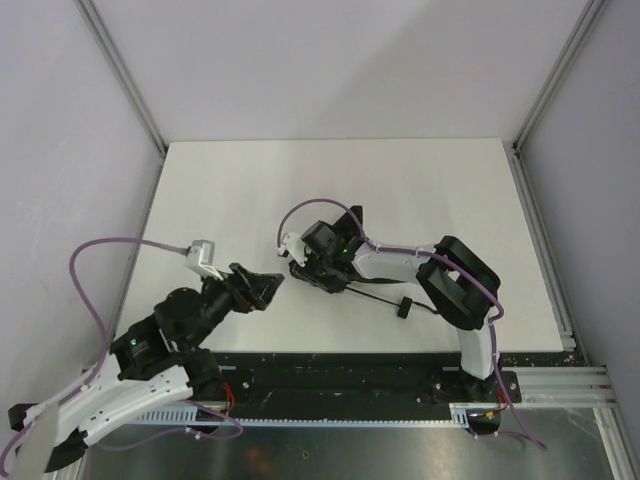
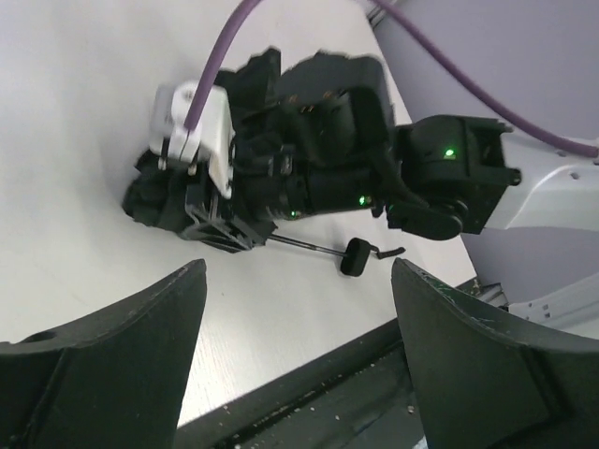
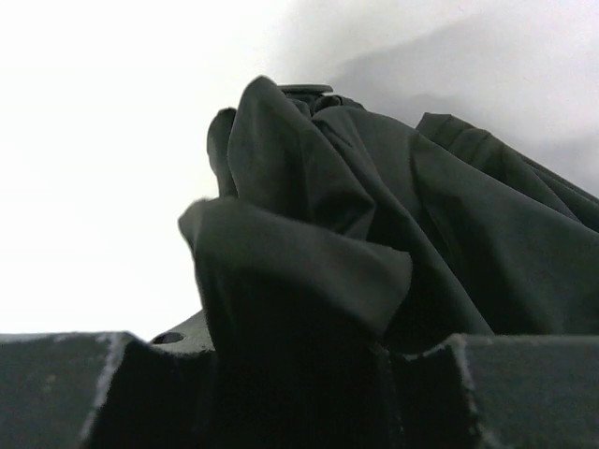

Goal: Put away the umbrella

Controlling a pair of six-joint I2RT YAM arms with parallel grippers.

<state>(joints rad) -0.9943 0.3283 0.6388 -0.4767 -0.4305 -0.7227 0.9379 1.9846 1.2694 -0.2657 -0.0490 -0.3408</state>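
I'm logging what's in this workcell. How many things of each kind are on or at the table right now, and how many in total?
umbrella: 1
robot arms, left arm and right arm: 2
table: 1
Total: 4

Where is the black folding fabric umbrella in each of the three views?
Top external: black folding umbrella at picture centre, handle toward lower right.
Left wrist: upper middle, handle pointing right.
Right wrist: its crumpled canopy fills centre and right.
Shared landmark: the right hand gripping the canopy.
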